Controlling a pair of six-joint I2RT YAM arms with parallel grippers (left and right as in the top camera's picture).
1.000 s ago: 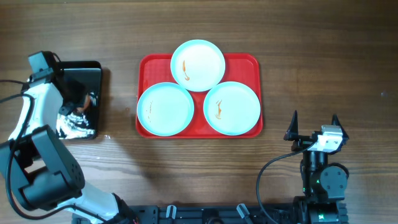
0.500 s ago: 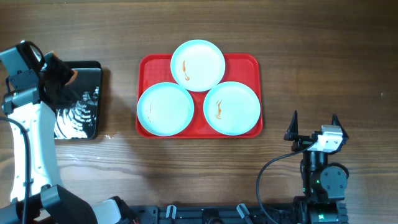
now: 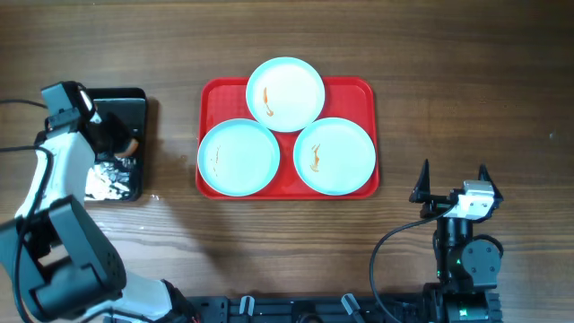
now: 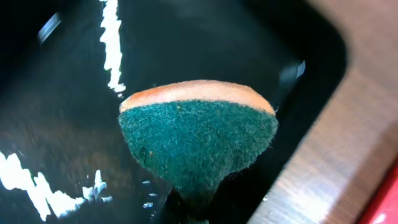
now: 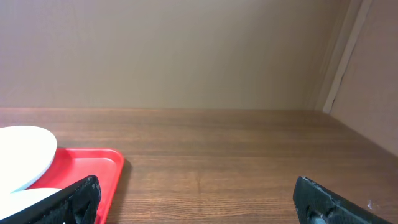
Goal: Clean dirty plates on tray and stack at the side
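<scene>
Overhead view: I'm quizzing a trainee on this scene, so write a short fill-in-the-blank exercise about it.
The red tray carries ___ plates.
The left tool, gripping a sponge, is above a second tray, coloured ___.
The right tool stands ___.
Missing words: three; black; open.

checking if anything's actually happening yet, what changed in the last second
The left claw, shut on the sponge, swept toward the far end of the black tray and back to its middle; the glare on it shifted. The plates, red tray and open right claw stayed put.
</scene>
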